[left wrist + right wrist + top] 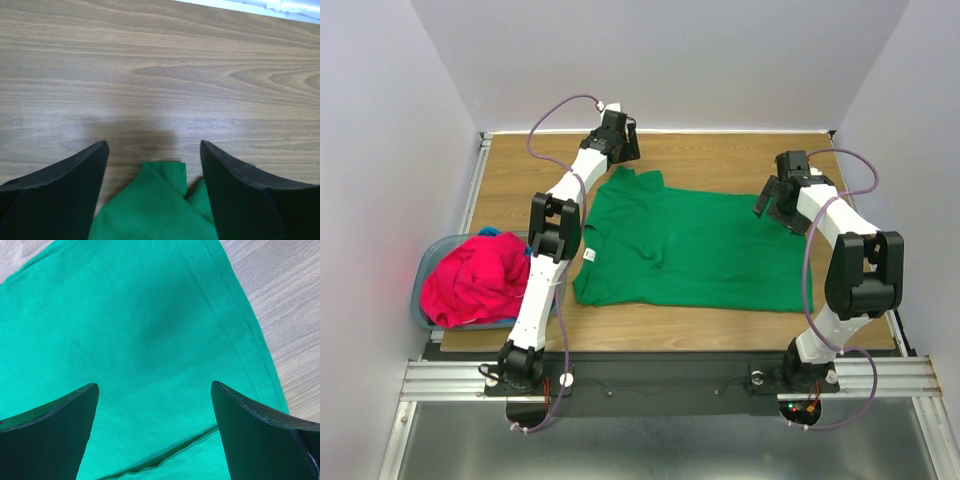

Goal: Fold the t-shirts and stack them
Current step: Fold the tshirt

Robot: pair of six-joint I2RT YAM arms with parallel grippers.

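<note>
A kelly green t-shirt (690,245) lies spread flat on the wooden table (720,155), collar to the left. My left gripper (625,153) is at its far left sleeve. In the left wrist view, the left gripper (153,145) is open, with a folded tip of green cloth (160,200) between the fingers, touching neither. My right gripper (770,203) hovers over the shirt's far right corner. In the right wrist view it (154,385) is open above flat green cloth (140,330), with the stitched hem (225,325) at right. A bright pink-red t-shirt (475,280) is bunched in the basket, with a bit of blue t-shirt (490,231) behind it.
The grey-blue plastic basket (423,275) sits at the table's left edge beside the left arm. White walls enclose the table on three sides. Bare wood (160,75) shows beyond the sleeve, up to the back edge.
</note>
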